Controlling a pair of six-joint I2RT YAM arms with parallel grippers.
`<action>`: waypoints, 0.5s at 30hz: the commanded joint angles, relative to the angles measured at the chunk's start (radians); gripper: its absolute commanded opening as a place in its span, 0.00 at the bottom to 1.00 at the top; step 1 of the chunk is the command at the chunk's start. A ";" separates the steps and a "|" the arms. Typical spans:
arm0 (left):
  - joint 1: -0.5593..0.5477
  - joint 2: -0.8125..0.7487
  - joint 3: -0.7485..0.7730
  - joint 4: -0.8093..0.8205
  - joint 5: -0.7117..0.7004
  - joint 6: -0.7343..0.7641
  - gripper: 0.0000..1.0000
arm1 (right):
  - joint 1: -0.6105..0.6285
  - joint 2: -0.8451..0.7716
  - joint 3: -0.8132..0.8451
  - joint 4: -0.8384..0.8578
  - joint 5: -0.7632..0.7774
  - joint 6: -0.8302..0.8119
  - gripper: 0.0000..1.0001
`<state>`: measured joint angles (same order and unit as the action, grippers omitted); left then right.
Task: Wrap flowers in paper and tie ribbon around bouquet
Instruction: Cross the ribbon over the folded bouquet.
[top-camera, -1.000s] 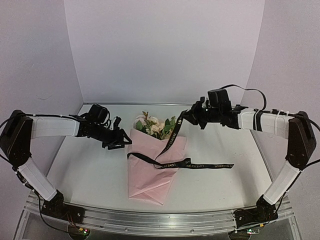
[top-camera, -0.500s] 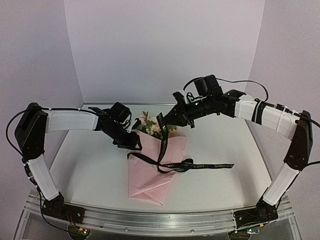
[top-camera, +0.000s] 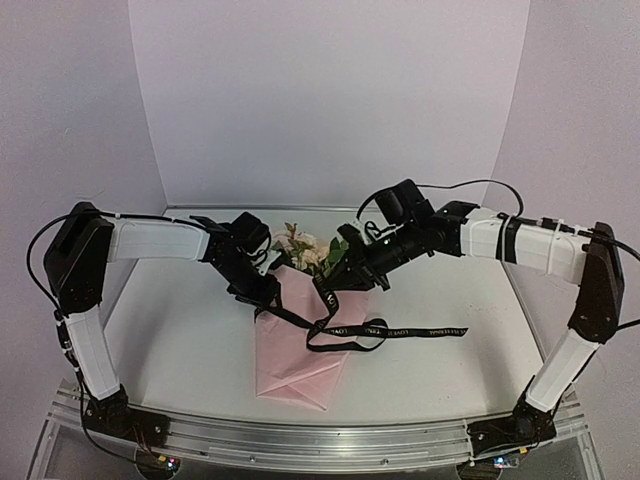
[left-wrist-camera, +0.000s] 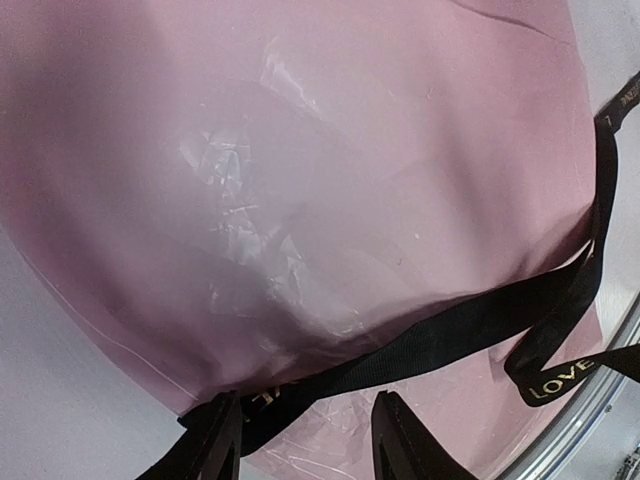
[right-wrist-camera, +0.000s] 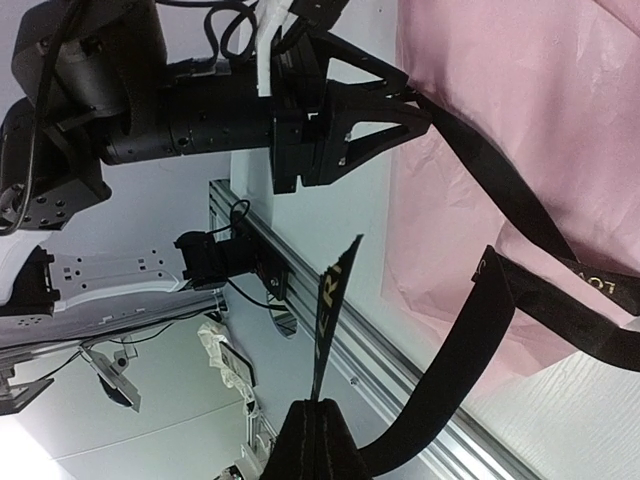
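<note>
The bouquet lies mid-table: pink and cream flowers (top-camera: 303, 250) in a cone of light-pink paper (top-camera: 295, 360). The black ribbon (top-camera: 420, 329) with gold lettering crosses the cone and trails right on the table. My left gripper (top-camera: 265, 300) hovers at the cone's left edge. In the left wrist view the left gripper (left-wrist-camera: 305, 440) is open, and the ribbon (left-wrist-camera: 440, 335) runs between its fingers (left-wrist-camera: 215, 445) over the paper (left-wrist-camera: 300, 150). My right gripper (top-camera: 335, 283) is above the cone's upper right. The right gripper (right-wrist-camera: 320, 415) is shut on the ribbon (right-wrist-camera: 335, 300) near one end.
An aluminium rail (top-camera: 320, 440) runs along the table's near edge, with both arm bases on it. Purple-white walls close in the back and sides. The left arm's gripper (right-wrist-camera: 380, 110) shows in the right wrist view, touching the paper's edge.
Both arms have swung inward to the bouquet. The right gripper carried the ribbon down and left; the left gripper came right to the cone's left edge, around the ribbon.
</note>
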<state>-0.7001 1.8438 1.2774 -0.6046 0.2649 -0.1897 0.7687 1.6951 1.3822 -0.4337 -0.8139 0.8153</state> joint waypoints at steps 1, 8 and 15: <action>-0.008 0.020 0.046 -0.027 -0.014 0.027 0.44 | 0.019 -0.011 -0.001 0.016 -0.002 -0.016 0.00; -0.010 0.025 0.049 -0.030 -0.031 0.025 0.24 | 0.046 0.037 0.008 0.019 0.008 -0.005 0.00; -0.010 0.010 0.048 -0.019 -0.072 0.013 0.01 | 0.072 0.091 0.020 0.034 0.006 0.018 0.00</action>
<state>-0.7078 1.8694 1.2778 -0.6288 0.2311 -0.1761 0.8198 1.7512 1.3785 -0.4311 -0.8089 0.8194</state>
